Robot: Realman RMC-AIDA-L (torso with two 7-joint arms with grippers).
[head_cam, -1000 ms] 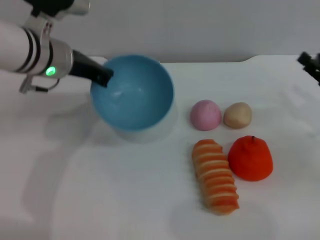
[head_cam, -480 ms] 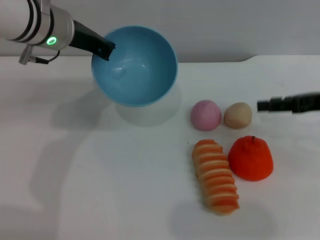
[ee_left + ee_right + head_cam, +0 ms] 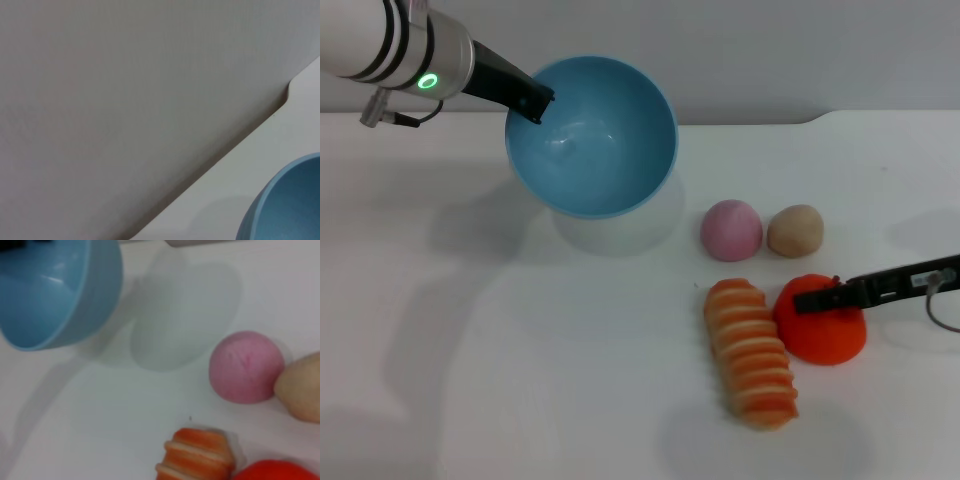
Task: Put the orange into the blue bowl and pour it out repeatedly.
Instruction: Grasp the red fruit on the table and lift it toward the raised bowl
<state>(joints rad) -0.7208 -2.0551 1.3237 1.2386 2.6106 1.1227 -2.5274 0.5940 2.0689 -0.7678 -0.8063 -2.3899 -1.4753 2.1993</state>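
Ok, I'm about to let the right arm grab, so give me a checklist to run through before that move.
1. Right hand over the orange: ok.
2. Its fingers open around the orange: cannot tell.
3. Orange resting on the table, beside the ridged bread piece: ok.
4. Blue bowl held by the left hand, raised and tilted: ok.
5. Bowl empty: ok.
6. Pink ball and tan ball apart from the orange: ok.

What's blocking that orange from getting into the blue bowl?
Nothing visible. The right gripper is already over the orange. The left gripper holds the blue bowl raised above the table. The striped bread piece lies close beside the orange; the pink ball sits nearer the bowl.
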